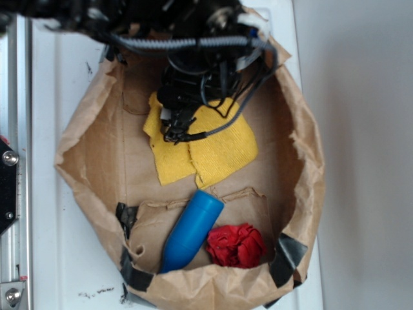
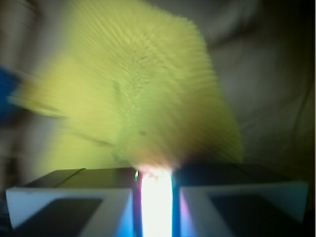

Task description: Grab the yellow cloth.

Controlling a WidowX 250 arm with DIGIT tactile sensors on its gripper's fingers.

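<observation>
Tool is down on the yellow cloth, sitting over its near-left part inside the brown paper bag, and in the wrist view the two blocks are almost together with only a thin bright slit between them, yellow terry bunched right at that slit, so it reads as pinching a fold of the cloth. Most of the cloth lies flat just ahead of and beside the tool. From here the job, by my reading, is to keep the squeeze firm and rise straight up, slowly, so the fold does not slide out. Ahead of the tool, beyond the cloth's far edge, lie the blue bottle and the red cloth wad, clear of the pinch. The cloth's trailing corner could brush that bottle, so lift cleanly, no sideways drag.
</observation>
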